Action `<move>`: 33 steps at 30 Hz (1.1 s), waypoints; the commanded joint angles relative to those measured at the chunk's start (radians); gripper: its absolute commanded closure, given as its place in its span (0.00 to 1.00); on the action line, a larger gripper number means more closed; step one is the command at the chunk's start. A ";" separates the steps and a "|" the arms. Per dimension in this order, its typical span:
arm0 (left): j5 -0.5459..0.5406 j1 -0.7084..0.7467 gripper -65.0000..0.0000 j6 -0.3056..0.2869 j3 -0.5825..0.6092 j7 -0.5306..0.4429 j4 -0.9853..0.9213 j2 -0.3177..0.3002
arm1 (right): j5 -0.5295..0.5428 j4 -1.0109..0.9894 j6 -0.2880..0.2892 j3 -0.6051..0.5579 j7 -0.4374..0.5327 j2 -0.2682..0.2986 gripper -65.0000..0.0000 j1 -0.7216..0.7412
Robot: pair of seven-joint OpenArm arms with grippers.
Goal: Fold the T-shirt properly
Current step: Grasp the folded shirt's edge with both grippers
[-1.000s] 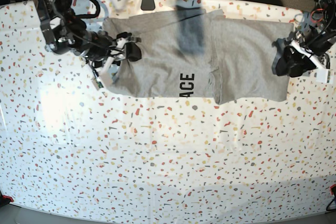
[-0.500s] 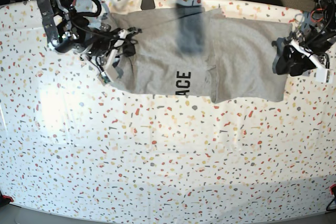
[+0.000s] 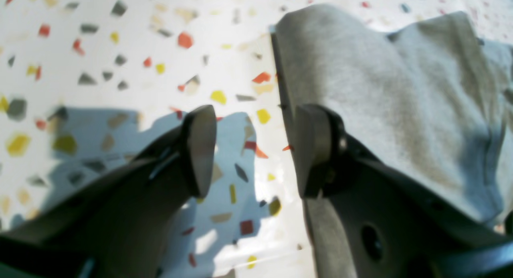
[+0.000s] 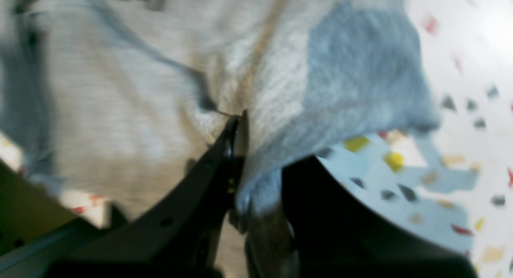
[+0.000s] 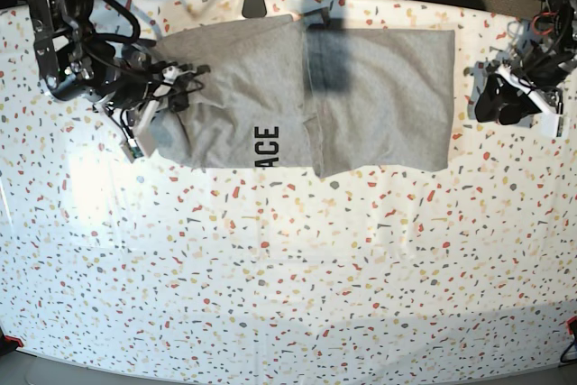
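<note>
The light grey T-shirt (image 5: 361,96) lies folded at the back of the table, with black letters "ACE" (image 5: 267,144) showing near its front edge. My right gripper (image 5: 162,87), at the left of the base view, is shut on the shirt's left edge. The right wrist view shows the cloth (image 4: 120,89) bunched and pinched in the gripper (image 4: 240,125). My left gripper (image 5: 494,104) is open and empty, off the shirt's right edge. In the left wrist view it (image 3: 256,149) holds nothing, and the shirt's edge (image 3: 380,89) lies just beyond the right finger (image 3: 316,149).
The white terrazzo table (image 5: 288,268) stretches wide in front of the shirt. A small dark fixture (image 5: 254,4) sits at the back edge behind the shirt. Cables hang by both arm bases.
My right gripper has pulled the shirt to the left in the base view. The shirt's right edge has slid away from my left gripper, which stays nearly in place.
</note>
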 commanded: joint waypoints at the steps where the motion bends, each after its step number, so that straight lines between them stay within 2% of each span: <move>1: -0.018 -0.005 0.53 -0.007 -0.006 -0.035 -0.011 -0.015 | 0.027 0.057 0.003 0.005 0.023 0.000 1.00 0.000; 5: 0.046 -0.005 0.53 -0.007 -0.006 -0.120 -0.111 -0.014 | 0.027 0.208 0.000 -0.030 0.042 -0.049 1.00 -0.031; 7: 0.077 -0.005 0.53 -0.007 0.001 -0.163 -0.150 -0.014 | 0.026 0.248 -0.023 -0.080 0.063 -0.079 1.00 -0.029; 13: 0.084 -0.005 0.53 -0.007 0.106 -0.159 -0.177 -0.014 | -0.054 0.259 -0.063 -0.285 0.100 -0.174 1.00 0.031; 17: 0.087 -0.005 0.53 -0.007 0.185 -0.160 -0.177 -0.014 | -0.146 0.259 -0.147 -0.425 0.109 -0.238 1.00 0.108; 20: 0.087 -0.005 0.53 -0.007 0.216 -0.159 -0.177 -0.015 | -0.187 0.256 -0.190 -0.500 0.111 -0.279 1.00 0.165; 29: 0.087 -0.005 0.53 -0.007 0.219 -0.151 -0.177 -0.014 | -0.189 0.098 -0.196 -0.632 0.141 -0.408 1.00 0.313; 33: 0.087 -0.005 0.53 -0.007 0.219 -0.152 -0.177 -0.014 | -0.156 0.007 -0.193 -0.689 0.156 -0.481 1.00 0.373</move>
